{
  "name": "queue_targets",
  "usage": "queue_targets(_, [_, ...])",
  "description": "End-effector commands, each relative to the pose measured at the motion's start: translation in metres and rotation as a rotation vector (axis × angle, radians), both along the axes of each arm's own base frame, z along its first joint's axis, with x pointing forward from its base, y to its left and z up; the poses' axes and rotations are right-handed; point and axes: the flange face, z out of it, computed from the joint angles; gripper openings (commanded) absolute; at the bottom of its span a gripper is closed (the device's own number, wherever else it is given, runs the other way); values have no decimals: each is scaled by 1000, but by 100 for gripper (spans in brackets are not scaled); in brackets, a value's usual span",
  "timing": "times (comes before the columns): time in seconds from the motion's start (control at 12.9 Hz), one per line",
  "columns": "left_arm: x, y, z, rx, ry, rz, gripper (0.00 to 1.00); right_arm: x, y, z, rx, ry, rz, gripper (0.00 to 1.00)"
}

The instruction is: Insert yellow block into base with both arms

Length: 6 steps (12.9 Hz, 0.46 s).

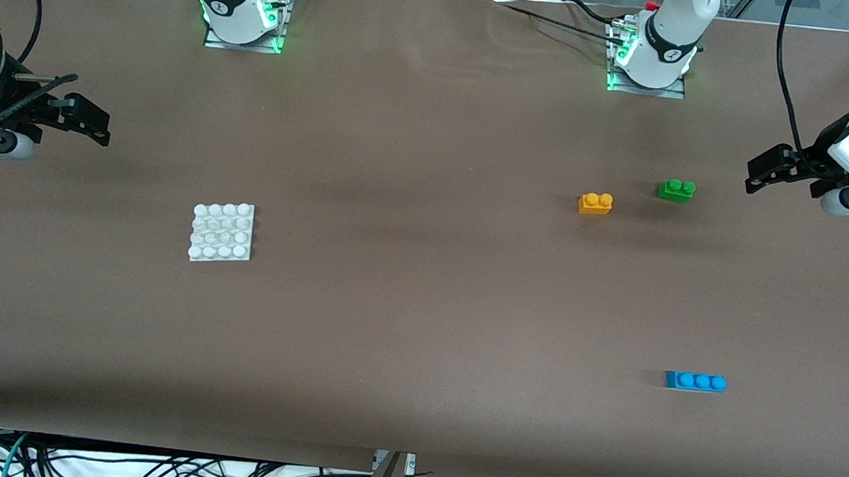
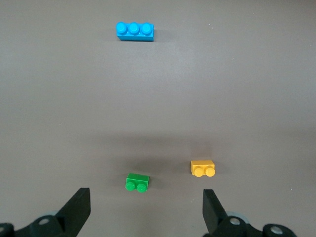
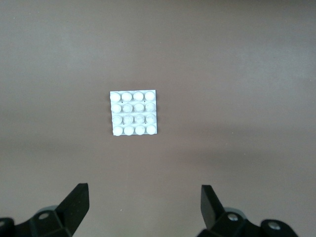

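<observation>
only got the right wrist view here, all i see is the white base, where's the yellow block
Observer: The yellow block sits toward the left arm's end of the table, with the green brick beside it.
Operator: anything else over there
Observer: A blue brick, nearer the front camera than both.
Operator: left gripper got anything
Observer: No, the left gripper is open and empty above the table near the green brick.

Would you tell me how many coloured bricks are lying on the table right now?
3. The yellow block and green brick lie close together toward the left arm's end; the blue brick lies nearer the front camera. None looks hidden.
</observation>
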Motion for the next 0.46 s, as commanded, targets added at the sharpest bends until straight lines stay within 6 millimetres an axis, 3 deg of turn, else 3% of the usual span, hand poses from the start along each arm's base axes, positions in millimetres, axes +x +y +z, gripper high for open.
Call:
queue_targets(0.0, [4,-2,6,-7,9,-13,100,0,2,2,-6,14,-24,100])
queue_targets(0.39, [4,-2,6,-7,10,-13,100,4,2,3,-7,10,-12,100])
